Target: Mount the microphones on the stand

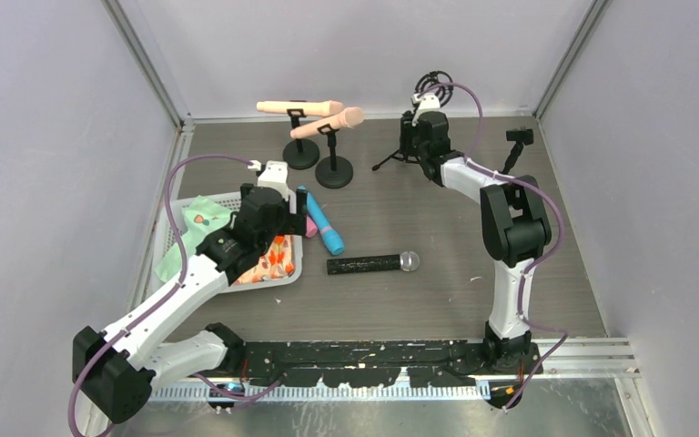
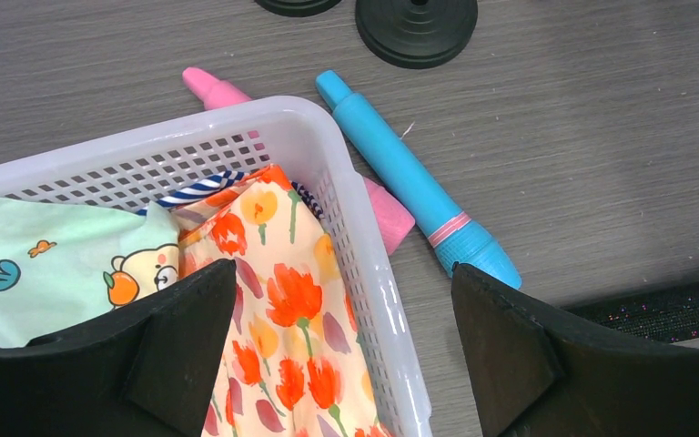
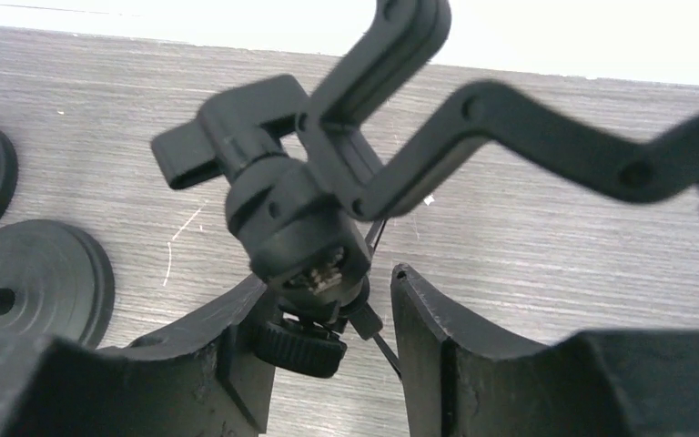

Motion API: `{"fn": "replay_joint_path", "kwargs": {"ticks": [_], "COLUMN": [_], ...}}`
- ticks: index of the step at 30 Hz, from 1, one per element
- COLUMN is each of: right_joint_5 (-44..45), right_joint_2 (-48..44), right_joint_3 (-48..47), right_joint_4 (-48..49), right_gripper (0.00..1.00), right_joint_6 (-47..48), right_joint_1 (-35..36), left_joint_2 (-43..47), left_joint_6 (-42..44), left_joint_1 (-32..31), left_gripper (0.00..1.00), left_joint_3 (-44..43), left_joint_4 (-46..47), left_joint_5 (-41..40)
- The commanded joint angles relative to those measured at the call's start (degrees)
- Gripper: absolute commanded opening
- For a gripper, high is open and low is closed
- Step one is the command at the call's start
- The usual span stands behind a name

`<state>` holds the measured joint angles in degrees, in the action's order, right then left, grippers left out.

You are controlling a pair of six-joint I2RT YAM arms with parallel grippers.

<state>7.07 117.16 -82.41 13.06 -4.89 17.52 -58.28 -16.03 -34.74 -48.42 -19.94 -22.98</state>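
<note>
Left fingers wide apart, empty, over basket rim. Right fingers closely flank the stand neck; grip unclear. Blue mic and black mic lie on the surface.

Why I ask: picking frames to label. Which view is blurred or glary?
Right wrist: the black clamp stand sits close to the lens and looks soft, and the back strip is blown out white. Left wrist: crisp on the bright blue microphone, with glare on the rim of the white perforated basket. Top external: even light, faint shadows.
</note>
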Motion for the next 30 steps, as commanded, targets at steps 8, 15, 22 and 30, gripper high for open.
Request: {"fn": "replay_joint_path", "kwargs": {"ticks": [8,15,22,30], "right_joint_5": [0.08,-1.43,-1.15,-0.2], "right_joint_2": [1.04,-2.31,-9.72,-18.09], "right_joint_3": [-0.73,3.25,12.04,23.51], "right_joint_4": [5.35,2.76,0.51,0.93], "right_gripper": [0.4,0.22,0.14,0.15], "right_joint_6": [4.57,4.59,3.11,-4.68], "right_joint_1": [-0.06,2.04,5.34,11.76], "left_joint_2": [-0.18,-0.49,-0.25,1.67], "left_joint_6": [0.74,0.62,0.47,0.62], "left_joint_1": [0.29,0.33,0.37,0.24], "left_gripper": [0.89,0.89,0.89,0.88], "left_joint_3": [-0.18,0.0,-0.01,1.25], "left_joint_4": [2.37,2.61,2.79,4.21], "left_joint_5": [-0.48,0.3,1.83,4.51]}}
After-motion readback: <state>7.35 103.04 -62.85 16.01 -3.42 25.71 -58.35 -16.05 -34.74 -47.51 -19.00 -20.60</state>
